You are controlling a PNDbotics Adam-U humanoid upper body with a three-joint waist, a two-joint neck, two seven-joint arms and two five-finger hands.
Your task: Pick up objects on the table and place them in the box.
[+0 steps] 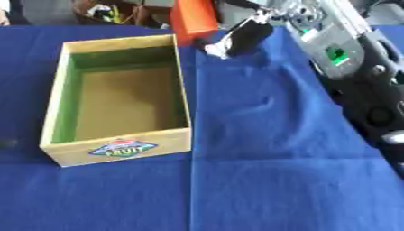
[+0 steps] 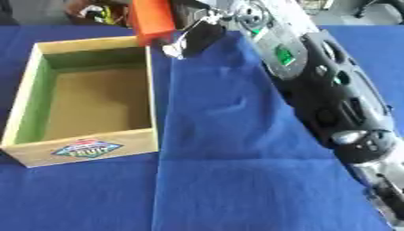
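Note:
An orange block hangs at the top of the view, over the far right corner of the wooden box. My right hand comes in from the upper right, its black fingers curled against the block's right side. The box is open-topped, with green inner walls, a brown floor and a "FRUIT" label on its near wall; nothing shows inside it. My right arm crosses the right side of the table. The left hand shows in neither view.
A blue cloth covers the table, with bare cloth in front of the box and to its right. Clutter lies beyond the far edge. A small dark blur sits at the left edge.

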